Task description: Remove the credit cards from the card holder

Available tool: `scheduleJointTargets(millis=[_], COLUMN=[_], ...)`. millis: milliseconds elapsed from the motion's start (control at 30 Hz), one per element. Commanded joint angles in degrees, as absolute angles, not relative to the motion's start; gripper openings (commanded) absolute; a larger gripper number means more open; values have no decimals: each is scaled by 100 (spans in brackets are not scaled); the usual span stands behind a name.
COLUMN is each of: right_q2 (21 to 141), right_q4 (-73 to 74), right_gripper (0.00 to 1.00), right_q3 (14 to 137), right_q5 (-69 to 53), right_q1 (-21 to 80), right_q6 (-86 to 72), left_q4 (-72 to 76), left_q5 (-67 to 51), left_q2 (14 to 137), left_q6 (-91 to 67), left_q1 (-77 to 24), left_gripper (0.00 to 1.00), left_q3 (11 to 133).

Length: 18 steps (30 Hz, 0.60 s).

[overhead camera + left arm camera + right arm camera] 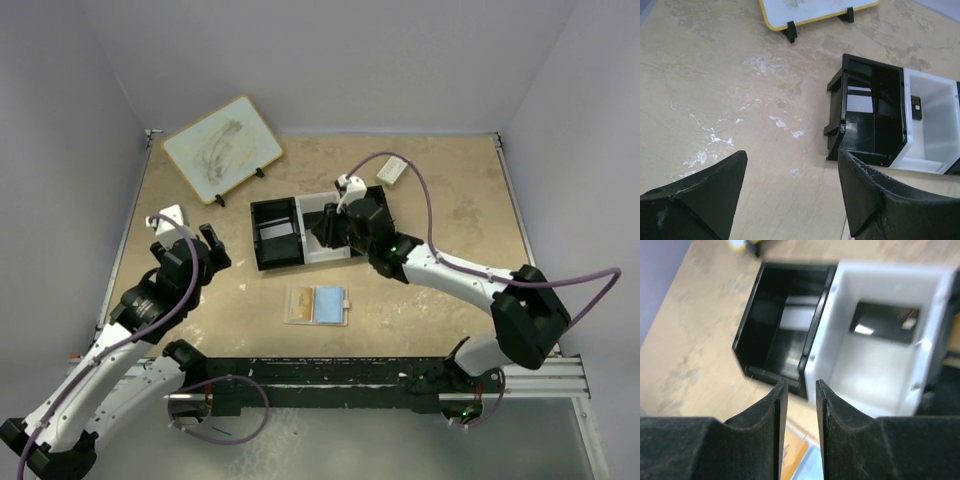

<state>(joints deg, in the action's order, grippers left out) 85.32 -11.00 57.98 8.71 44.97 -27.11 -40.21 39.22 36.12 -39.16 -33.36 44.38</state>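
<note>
The card holder (316, 305) lies open and flat on the table, tan on its left half and pale blue on its right; a strip of it shows in the right wrist view (796, 455) below the fingers. A dark card (885, 322) lies in the white compartment of the tray (262, 262), and a pale card (800, 315) in the black one. My right gripper (322, 228) (801, 385) hovers over the tray's near edge, jaws a narrow gap apart and empty. My left gripper (213, 247) (792, 155) is wide open and empty, left of the tray.
A yellow-framed whiteboard (222, 148) stands on black feet at the back left. A small white box (392, 172) lies behind the tray. The tray's black wall (837, 125) is just right of my left fingers.
</note>
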Motion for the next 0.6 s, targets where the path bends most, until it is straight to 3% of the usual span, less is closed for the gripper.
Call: scheduleJointTargets(millis=[0, 233, 567], right_q2=[8467, 8525, 8729], right_q4=[-2613, -3111, -3420], right_gripper=[32, 35, 34], right_q3=[4543, 3757, 3139], right_q5=[-685, -269, -116], right_q1=[4633, 5294, 5447], right_q6=[-4062, -4925, -5900], left_q4=[-3722, -3579, -2880], left_q5=[3520, 3244, 1128], left_q2=[3834, 4013, 4971], left_q6=[-3700, -3614, -3537], left_q1=[-3296, -3295, -3296], left_gripper=[71, 71, 68], left_q3=[4403, 4335, 4128])
